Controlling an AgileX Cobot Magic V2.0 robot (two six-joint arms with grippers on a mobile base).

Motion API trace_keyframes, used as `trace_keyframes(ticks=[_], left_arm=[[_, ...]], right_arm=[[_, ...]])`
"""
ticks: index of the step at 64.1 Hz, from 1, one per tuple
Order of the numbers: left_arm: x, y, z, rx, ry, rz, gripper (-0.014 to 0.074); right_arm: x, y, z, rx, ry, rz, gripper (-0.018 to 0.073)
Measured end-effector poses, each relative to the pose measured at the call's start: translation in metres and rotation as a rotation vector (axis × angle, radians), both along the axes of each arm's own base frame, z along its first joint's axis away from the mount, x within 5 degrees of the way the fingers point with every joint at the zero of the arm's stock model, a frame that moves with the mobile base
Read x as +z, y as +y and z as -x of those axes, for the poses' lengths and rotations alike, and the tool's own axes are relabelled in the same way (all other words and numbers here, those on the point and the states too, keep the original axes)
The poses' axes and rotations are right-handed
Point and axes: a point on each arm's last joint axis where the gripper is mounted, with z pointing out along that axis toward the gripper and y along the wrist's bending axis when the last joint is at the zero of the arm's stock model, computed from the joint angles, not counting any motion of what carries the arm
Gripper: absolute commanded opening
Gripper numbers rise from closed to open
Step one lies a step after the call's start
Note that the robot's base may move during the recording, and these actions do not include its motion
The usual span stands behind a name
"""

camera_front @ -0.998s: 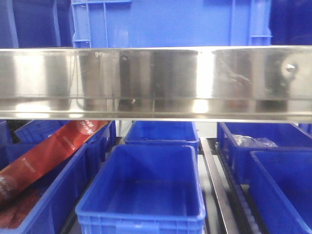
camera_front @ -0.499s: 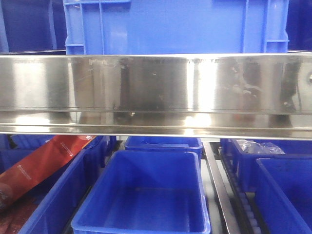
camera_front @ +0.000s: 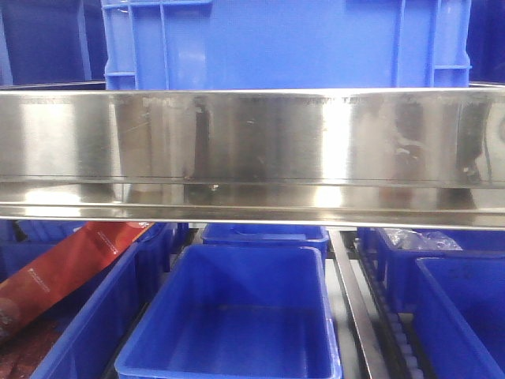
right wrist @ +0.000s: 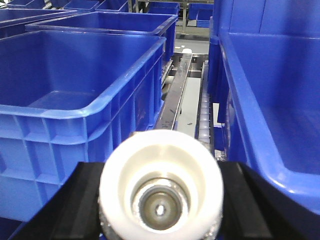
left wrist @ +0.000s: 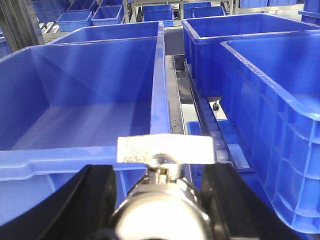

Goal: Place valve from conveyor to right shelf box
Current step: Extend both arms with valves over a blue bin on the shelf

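Observation:
In the left wrist view a silver-grey valve (left wrist: pixel 165 149), its flat handle uppermost, sits between the black fingers of my left gripper (left wrist: pixel 160 200), which is shut on it. It hangs over the near rim of a blue shelf box (left wrist: pixel 75 110). A second valve (right wrist: pixel 160 145) shows its white cap end-on in the right wrist view, with my right gripper (right wrist: pixel 160 200) shut on it in front of the gap between two blue boxes (right wrist: pixel 75 75). The roller conveyor tracks are in view. Neither gripper shows in the front view.
A wide steel shelf rail (camera_front: pixel 252 150) crosses the front view, with a large blue crate (camera_front: pixel 276 39) above it. Below it are blue boxes (camera_front: pixel 237 316), a red packet (camera_front: pixel 63 268) and a clear bag (camera_front: pixel 414 237). Roller tracks (right wrist: pixel 205 105) run between box rows. A tall box wall (right wrist: pixel 270 100) stands on the right.
In the front view the steel rail has dropped lower in the picture and the boxes below look closer. Hardly anything differs from half a second ago.

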Motion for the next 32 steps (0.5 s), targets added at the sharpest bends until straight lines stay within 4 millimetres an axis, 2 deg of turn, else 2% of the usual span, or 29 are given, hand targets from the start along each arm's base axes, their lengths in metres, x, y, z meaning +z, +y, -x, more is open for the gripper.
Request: trace_keyframes(ticks=[32], left_arm=[[0.0000,0.0000,0.0000,0.000,0.000,0.000,-0.0111]], right_arm=[[0.0000,0.0000,0.0000,0.000,0.000,0.000,-0.0162]])
